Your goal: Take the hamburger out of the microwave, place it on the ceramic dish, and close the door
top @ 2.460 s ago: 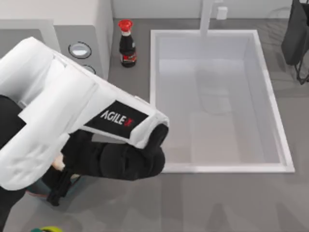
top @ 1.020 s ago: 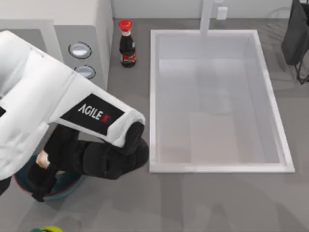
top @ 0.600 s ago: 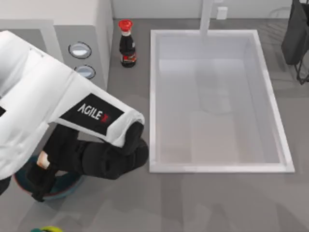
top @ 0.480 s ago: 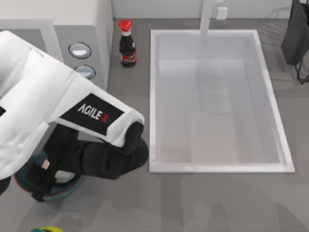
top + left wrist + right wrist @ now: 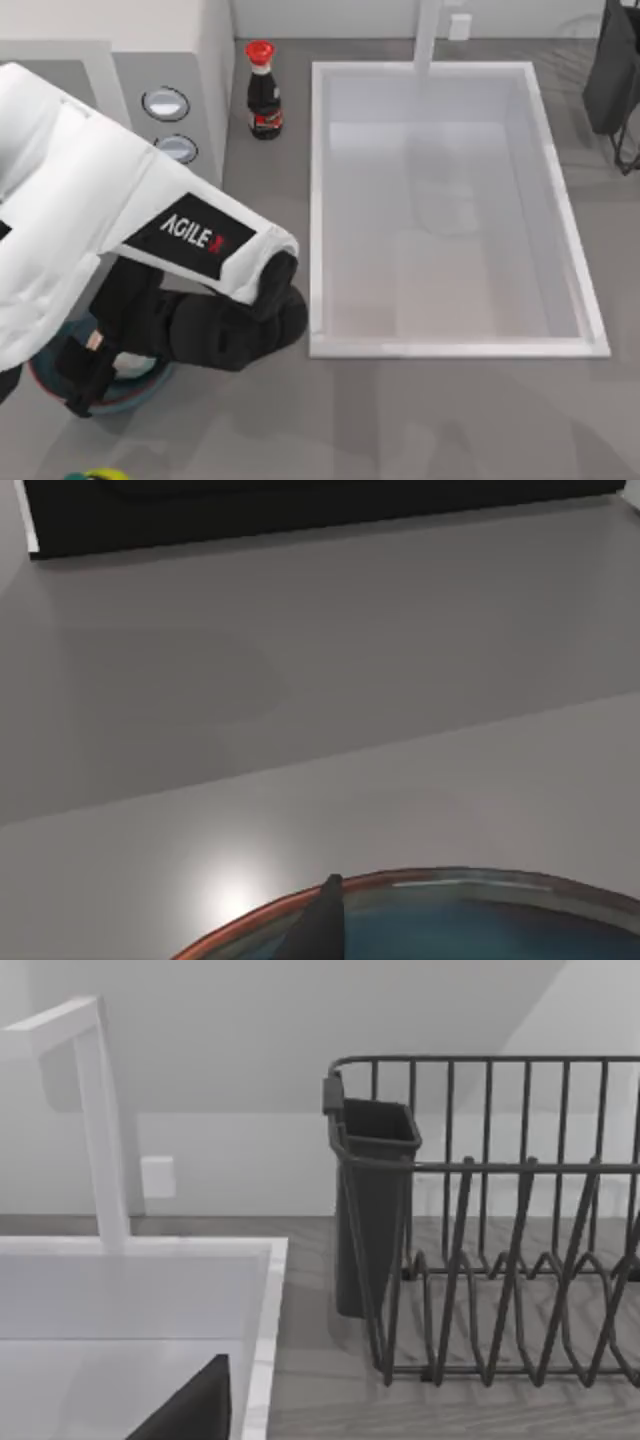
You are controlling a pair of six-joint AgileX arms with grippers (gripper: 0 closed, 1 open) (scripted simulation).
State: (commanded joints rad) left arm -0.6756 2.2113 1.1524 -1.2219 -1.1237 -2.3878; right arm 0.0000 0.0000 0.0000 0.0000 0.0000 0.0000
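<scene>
Down at the table's near left corner, our left gripper (image 5: 82, 385) hangs right over the dish (image 5: 132, 392), low above the bowl. Whether it is open or clamped, we cannot tell; the black wrist covers it. The dish is a shallow blue-teal bowl with a thin reddish-brown rim, and the left wrist view shows that glossy rim curving over the grey table. A pale cream patch, the hamburger (image 5: 128, 362), lies inside the bowl just beside the gripper; we cannot tell whether the two touch.

Behind the arm stands the light grey microwave (image 5: 175, 45), its two round knobs (image 5: 166, 103) facing up at us. On our left arm (image 5: 110, 215) a black label reads "AGILE" in white, followed by a red mark. The dark bottle (image 5: 264, 95) with the red cap carries a label too small to read. The white sink (image 5: 318, 200) lies to the right.

Our right gripper (image 5: 190, 1410) sits parked by the sink, near the dark rack (image 5: 480, 1220); its state we cannot tell.
</scene>
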